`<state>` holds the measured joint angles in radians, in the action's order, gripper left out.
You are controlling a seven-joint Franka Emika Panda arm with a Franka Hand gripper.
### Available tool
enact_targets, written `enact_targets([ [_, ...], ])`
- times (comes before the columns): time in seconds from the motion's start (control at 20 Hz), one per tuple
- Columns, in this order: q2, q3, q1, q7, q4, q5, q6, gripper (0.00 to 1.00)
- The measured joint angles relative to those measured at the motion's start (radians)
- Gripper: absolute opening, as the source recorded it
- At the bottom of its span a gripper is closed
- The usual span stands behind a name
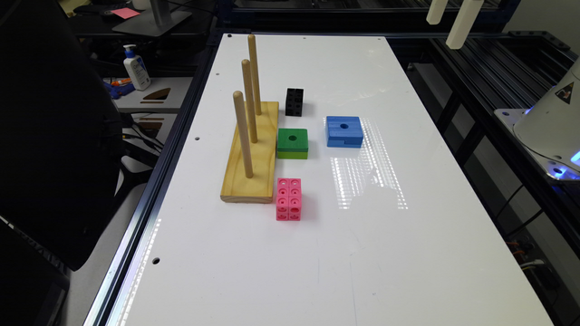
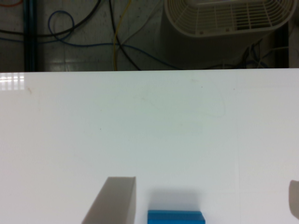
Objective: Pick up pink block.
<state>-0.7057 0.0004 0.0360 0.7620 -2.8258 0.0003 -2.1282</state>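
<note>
Pink block (image 1: 288,199) — on the white table (image 1: 408,253), touching the near corner of the wooden peg base (image 1: 251,154), toward the table's left edge in the exterior view. Green block (image 1: 292,143) and blue block (image 1: 344,131) lie behind it. Gripper (image 2: 201,200) — fingers spread apart, holding nothing.

Robotics laboratory: white perforated worktable (image 1: 408,253) on black aluminium framing (image 1: 498,81), loose coloured cables (image 2: 93,32) across the floor, white robot base (image 1: 553,122) bearing a warning label
</note>
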Motion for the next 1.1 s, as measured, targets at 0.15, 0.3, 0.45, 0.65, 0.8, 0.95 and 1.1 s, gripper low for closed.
enact_targets([
  [0.15, 0.0, 0.0, 0.0, 0.0, 0.0, 0.0, 0.0, 1.0],
  [0.3, 0.0, 0.005, -0.001, 0.0, 0.0, 0.0009, 0.0, 1.0],
  [0.45, 0.0, 0.013, -0.005, 0.002, 0.0, 0.0078, 0.0, 1.0],
  [0.65, 0.0, 0.025, -0.013, 0.007, 0.0, 0.0147, 0.0, 1.0],
  [0.8, 0.0, 0.029, -0.015, 0.007, 0.0, 0.0165, 0.0, 1.0],
  [0.95, 0.0, 0.033, -0.017, 0.008, 0.0, 0.0212, -0.001, 1.0],
  [1.1, 0.0, 0.047, -0.026, 0.017, 0.001, 0.034, -0.002, 1.0],
])
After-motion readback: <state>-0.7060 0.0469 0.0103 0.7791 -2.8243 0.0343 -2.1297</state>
